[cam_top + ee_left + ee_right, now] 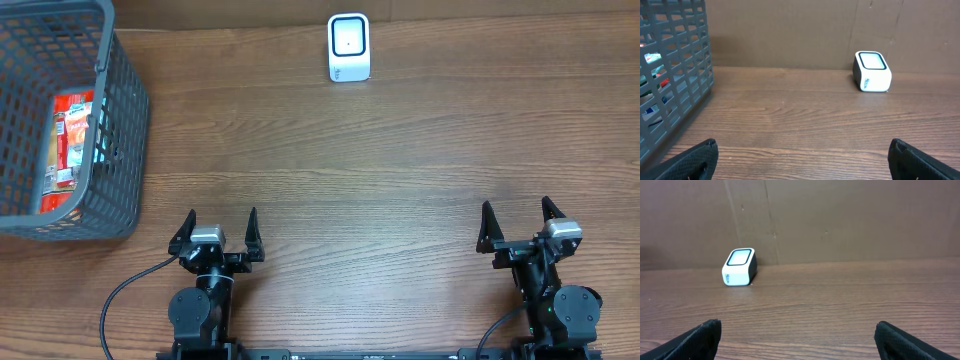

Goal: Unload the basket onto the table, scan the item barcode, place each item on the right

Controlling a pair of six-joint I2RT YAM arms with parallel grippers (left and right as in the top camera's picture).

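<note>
A red and white packaged item (70, 145) lies inside the grey plastic basket (125, 150) at the far left; through the basket wall (685, 85) it shows only as bits of colour (652, 59). The white barcode scanner (349, 47) with a dark-rimmed window stands at the table's far edge, also visible as the scanner (872, 72) and the scanner (739, 267). My left gripper (221, 223) rests open near the front edge, left of centre, nothing between its fingers. My right gripper (517, 216) is open at the front right, likewise holding nothing.
Brown wooden tabletop (350, 170) spans the view. A brown cardboard wall (840, 220) rises behind the scanner. The basket stands close to my left gripper's left side.
</note>
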